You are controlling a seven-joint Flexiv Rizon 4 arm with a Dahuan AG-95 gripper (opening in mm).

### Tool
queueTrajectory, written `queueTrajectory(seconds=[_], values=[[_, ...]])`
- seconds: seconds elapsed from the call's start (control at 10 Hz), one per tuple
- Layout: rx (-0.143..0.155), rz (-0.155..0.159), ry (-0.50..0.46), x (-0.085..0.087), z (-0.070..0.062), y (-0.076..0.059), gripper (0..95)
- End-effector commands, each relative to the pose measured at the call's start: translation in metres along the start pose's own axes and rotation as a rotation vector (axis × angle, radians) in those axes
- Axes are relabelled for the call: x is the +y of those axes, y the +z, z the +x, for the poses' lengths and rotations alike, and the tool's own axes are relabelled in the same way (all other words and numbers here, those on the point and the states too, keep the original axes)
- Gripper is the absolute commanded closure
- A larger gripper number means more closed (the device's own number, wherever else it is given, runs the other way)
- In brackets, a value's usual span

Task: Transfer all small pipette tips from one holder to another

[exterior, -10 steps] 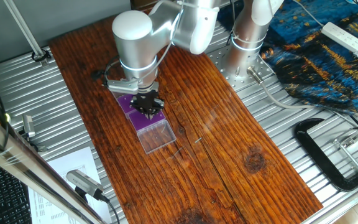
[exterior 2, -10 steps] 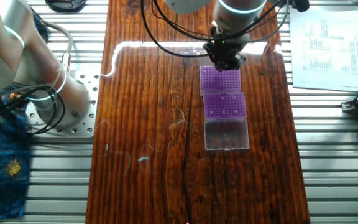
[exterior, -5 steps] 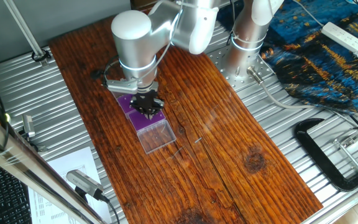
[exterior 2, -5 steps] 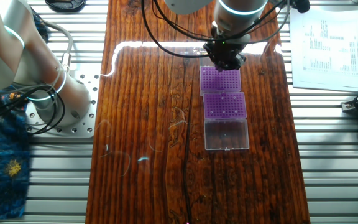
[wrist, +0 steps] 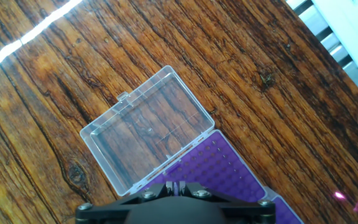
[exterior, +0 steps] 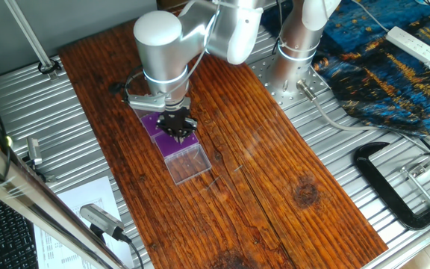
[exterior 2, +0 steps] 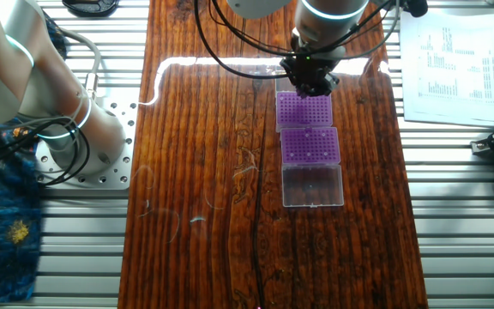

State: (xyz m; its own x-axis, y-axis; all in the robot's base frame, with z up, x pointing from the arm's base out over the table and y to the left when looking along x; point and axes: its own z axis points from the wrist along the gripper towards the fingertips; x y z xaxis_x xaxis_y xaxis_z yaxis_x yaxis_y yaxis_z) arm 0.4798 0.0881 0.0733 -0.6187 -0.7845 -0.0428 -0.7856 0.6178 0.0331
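Your gripper (exterior 2: 313, 83) hangs over the purple rack (exterior 2: 304, 111) nearest the bench's far edge, its opening hidden, and the small pipette tips (exterior 2: 298, 155) in the middle rack (exterior 2: 310, 145) seem mostly unmoved.

Glossy silver-white, rounded-jointed robot arm (exterior: 163, 45); black cables loop beside wrist. Small black two-finger gripper (exterior 2: 312, 83); hand view shows black bar carrying silver screws.
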Motion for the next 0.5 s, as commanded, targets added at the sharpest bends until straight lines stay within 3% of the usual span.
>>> queueTrajectory(seconds=[0.1, 0.5], values=[[-0.003, 0.004, -0.002, -0.0001, 0.0005, 0.0000, 95.0], [0.002, 0.003, 0.001, -0.0002, 0.0008, 0.0015, 95.0]])
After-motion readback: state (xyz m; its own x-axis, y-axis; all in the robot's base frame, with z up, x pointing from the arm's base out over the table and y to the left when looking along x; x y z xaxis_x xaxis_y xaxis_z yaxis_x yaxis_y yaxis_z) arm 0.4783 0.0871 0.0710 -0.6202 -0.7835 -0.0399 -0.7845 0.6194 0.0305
